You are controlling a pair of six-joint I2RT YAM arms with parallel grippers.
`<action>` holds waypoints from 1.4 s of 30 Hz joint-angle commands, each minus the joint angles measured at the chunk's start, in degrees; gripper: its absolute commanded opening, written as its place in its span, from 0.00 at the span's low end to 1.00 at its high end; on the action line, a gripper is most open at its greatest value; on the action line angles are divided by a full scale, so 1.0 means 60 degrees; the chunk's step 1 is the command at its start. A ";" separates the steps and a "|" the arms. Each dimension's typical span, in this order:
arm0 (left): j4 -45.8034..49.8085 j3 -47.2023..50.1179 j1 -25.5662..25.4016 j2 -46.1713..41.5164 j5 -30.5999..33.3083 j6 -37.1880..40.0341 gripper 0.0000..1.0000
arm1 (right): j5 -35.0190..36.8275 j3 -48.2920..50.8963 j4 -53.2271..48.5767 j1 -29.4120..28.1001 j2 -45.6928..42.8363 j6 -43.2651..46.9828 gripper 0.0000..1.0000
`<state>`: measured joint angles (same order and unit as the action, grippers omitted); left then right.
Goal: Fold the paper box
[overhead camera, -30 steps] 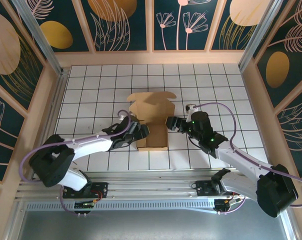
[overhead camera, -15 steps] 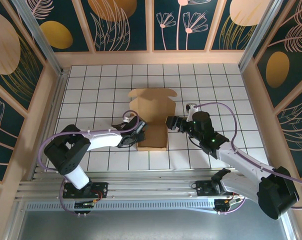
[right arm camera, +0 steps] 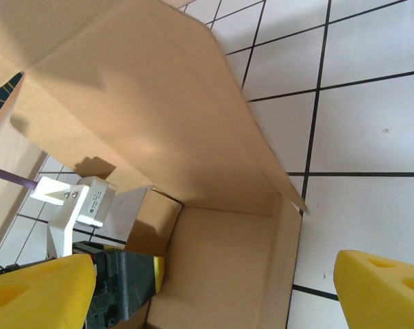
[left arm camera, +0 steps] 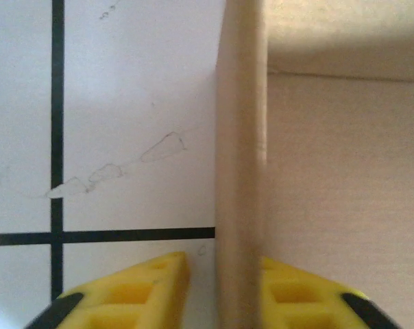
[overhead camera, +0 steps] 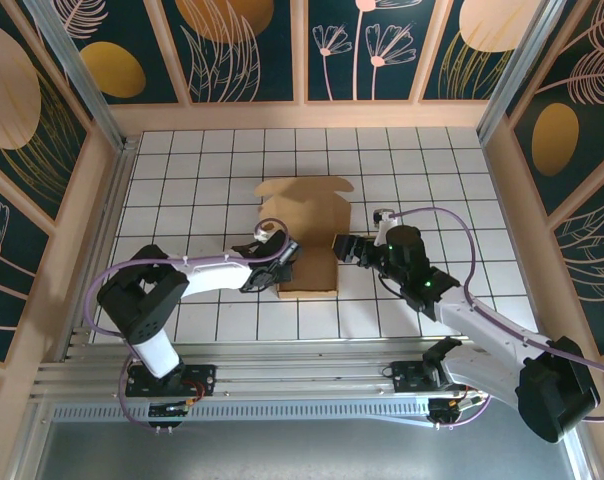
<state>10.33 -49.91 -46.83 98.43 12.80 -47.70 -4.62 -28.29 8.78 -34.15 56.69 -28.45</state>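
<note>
The plain brown cardboard paper box [overhead camera: 304, 225] lies mid-table, its long axis running near to far and its lid flap pointing away. The left gripper [overhead camera: 280, 266] straddles its left wall, and it is not clenched. The right gripper [overhead camera: 339, 245] is spread wide well above the right wall.

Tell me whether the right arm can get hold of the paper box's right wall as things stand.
Not yet. The right gripper is open beside the paper box, its yellow fingers still well above the right wall, with nothing in between.
</note>
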 commanded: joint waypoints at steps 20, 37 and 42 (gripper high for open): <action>0.1470 0.0177 0.0048 -0.4420 0.0324 0.0540 0.58 | 0.0579 -0.0866 -0.0354 0.0228 -0.0149 0.0922 0.93; 0.1425 -0.0422 0.0510 -0.0709 -0.0639 0.0677 0.30 | 0.0170 -0.0811 -0.0261 0.0229 -0.0065 0.0625 0.93; 0.1456 -0.0419 0.0517 -0.0429 -0.0613 0.0713 0.16 | 0.0198 -0.0838 -0.0320 0.0235 -0.0141 0.0662 0.93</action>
<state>19.25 -52.45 -43.81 94.72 10.26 -43.70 -3.09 -32.10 6.57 -33.08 57.23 -24.38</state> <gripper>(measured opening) 0.171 0.932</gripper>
